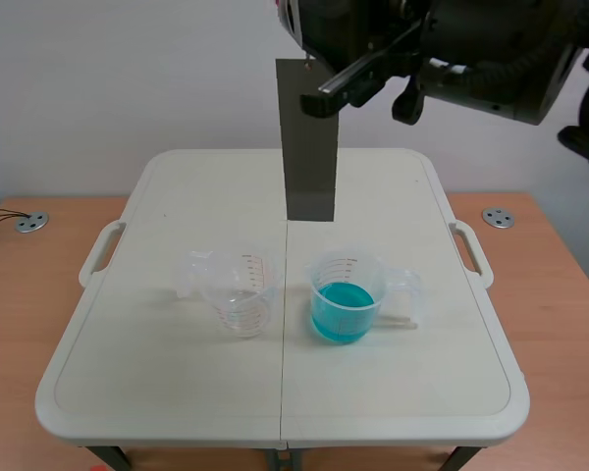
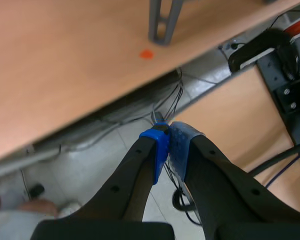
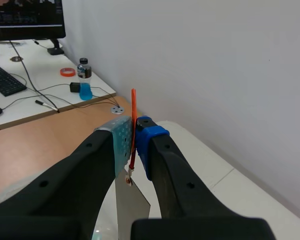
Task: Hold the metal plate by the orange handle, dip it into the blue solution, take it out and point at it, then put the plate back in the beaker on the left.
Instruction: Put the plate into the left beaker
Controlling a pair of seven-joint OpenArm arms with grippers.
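A dark grey metal plate (image 1: 307,142) hangs upright high above the table's middle, its lower edge well above both beakers. My right gripper (image 3: 134,135) is shut on the plate's thin orange handle (image 3: 133,107); the plate (image 3: 130,205) dangles under the pads. The right arm (image 1: 452,49) crosses the scene's upper part. A beaker of blue solution (image 1: 343,297) stands right of the table's centre line. An empty clear beaker (image 1: 239,292) stands left of it. My left gripper (image 2: 167,142) is shut on nothing, off the table over the floor.
The white folding table (image 1: 157,383) rests on a wooden desk (image 1: 29,294). Cables (image 2: 165,107) run over the floor under the left gripper. A bottle with blue liquid (image 3: 84,80), a keyboard (image 3: 5,77) and a monitor (image 3: 25,20) stand on a far desk.
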